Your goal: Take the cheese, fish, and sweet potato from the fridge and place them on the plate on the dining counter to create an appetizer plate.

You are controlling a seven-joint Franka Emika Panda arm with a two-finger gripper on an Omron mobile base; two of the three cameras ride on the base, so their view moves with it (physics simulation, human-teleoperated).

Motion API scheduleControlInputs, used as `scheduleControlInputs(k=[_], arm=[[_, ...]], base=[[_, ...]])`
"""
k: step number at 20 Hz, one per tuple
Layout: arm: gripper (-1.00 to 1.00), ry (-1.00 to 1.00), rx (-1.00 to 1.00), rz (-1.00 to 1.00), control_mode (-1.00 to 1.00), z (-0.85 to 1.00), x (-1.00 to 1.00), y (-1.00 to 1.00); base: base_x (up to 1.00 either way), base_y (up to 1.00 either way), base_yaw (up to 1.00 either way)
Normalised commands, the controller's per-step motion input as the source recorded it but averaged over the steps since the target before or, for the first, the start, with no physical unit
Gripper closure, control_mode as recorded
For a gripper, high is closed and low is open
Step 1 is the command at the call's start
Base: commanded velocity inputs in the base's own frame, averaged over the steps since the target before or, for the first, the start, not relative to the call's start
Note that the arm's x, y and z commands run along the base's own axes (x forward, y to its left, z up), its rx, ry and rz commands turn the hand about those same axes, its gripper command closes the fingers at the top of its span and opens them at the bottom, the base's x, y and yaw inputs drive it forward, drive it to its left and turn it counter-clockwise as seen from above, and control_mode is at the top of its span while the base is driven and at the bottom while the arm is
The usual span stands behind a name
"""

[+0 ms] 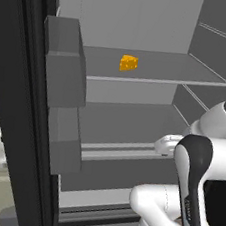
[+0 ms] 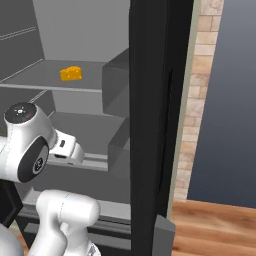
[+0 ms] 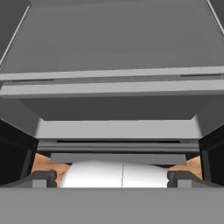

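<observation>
The fridge (image 1: 147,18) stands open, its grey interior facing me. On its upper shelf (image 1: 161,71) lies the cheese (image 1: 128,63), a small yellow-orange wedge, which is also in the right base view (image 2: 71,73). My gripper (image 3: 112,178) is open and empty, its finger tips wide apart. It looks down along the lower shelf (image 3: 109,87) and the fridge's bottom. The white hand (image 1: 167,144) hovers at the front edge of the lower shelf, well below the cheese and to its right. The fish, sweet potato, plate and dining counter are out of view.
Grey door bins (image 1: 65,68) jut out on the open left door. The black right door (image 2: 155,100) stands edge-on close beside the arm. Beyond it are a brick wall (image 2: 200,100) and wooden floor (image 2: 215,225). My own arm links (image 1: 191,186) crowd the lower front.
</observation>
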Motion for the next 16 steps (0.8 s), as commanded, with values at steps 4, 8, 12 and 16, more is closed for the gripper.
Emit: scheduleControlInputs(k=[4,8,12,16], arm=[[-1.0,0.0,0.0,0.0,1.0,0.0,0.0,0.0],[-1.0,0.0,0.0,0.0,1.0,0.0,0.0,0.0],[-1.0,0.0,0.0,0.0,-1.0,0.02,-0.02,0.07],[-1.0,0.0,0.0,0.0,-1.0,0.24,-0.07,0.24]], base=[[0.01,0.03,0.0],[-0.01,0.04,0.0],[-0.04,0.22,0.0],[0.0,0.0,0.0]])
